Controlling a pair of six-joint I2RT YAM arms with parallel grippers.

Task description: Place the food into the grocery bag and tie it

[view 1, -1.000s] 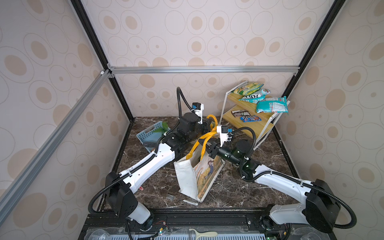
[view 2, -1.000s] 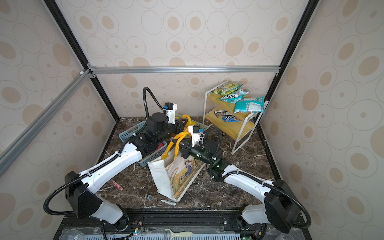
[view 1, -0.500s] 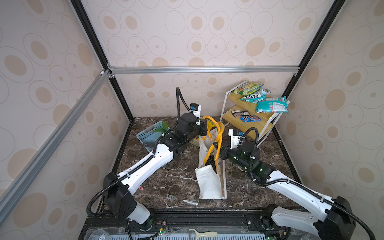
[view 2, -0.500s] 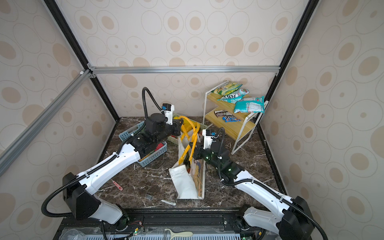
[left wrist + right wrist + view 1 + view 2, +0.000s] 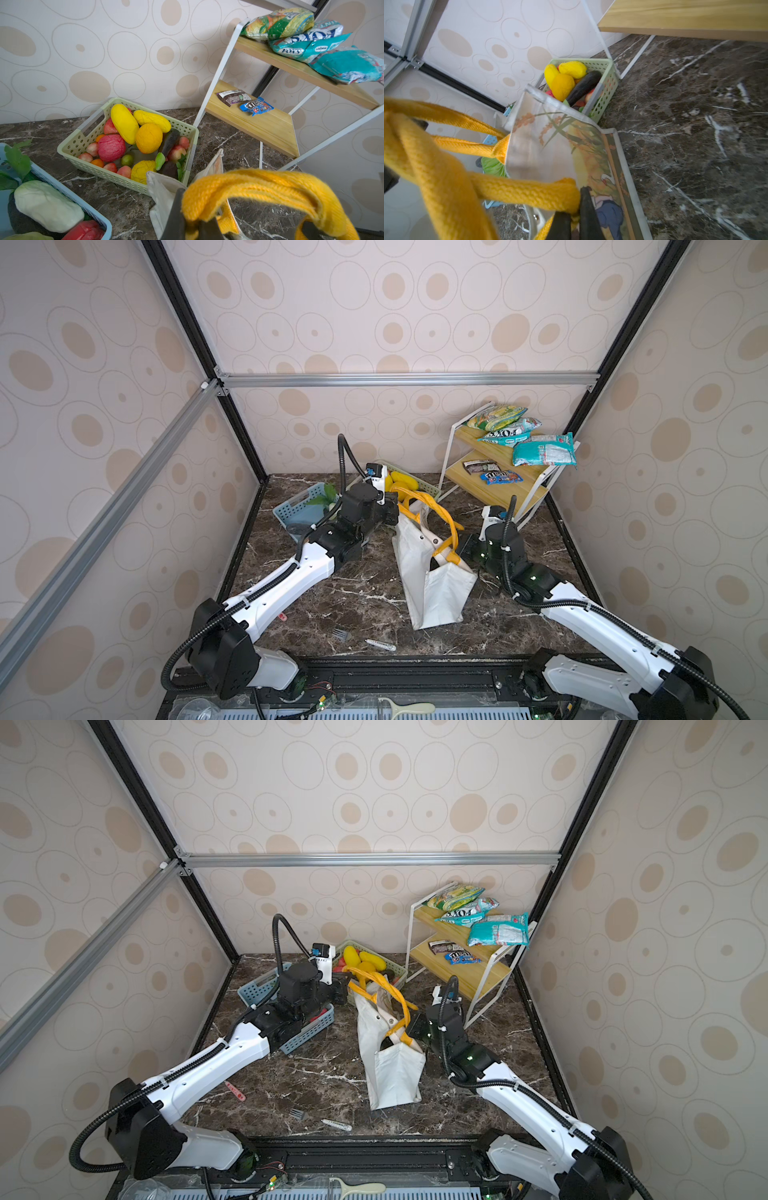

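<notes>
While gripping handles (image 5: 444, 512), arms (image 5: 291, 585) bent inward.

The yellow strap (image 5: 259, 187) blurs across my left claw (image 5: 192, 225), partly hiding its tips in the wrist view; I cannot see inside the grocery bag (image 5: 432, 585).

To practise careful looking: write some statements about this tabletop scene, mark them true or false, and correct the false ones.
1. The left tool is shut on the grocery bag's yellow handles. True.
2. The right tool is open and empty. False: it is shut on the yellow handles.
3. The snack packets lie in the green basket. False: they lie on the shelf rack; the green basket holds toy fruit.
4. The pale cabbage lies in the blue basket. True.
</notes>
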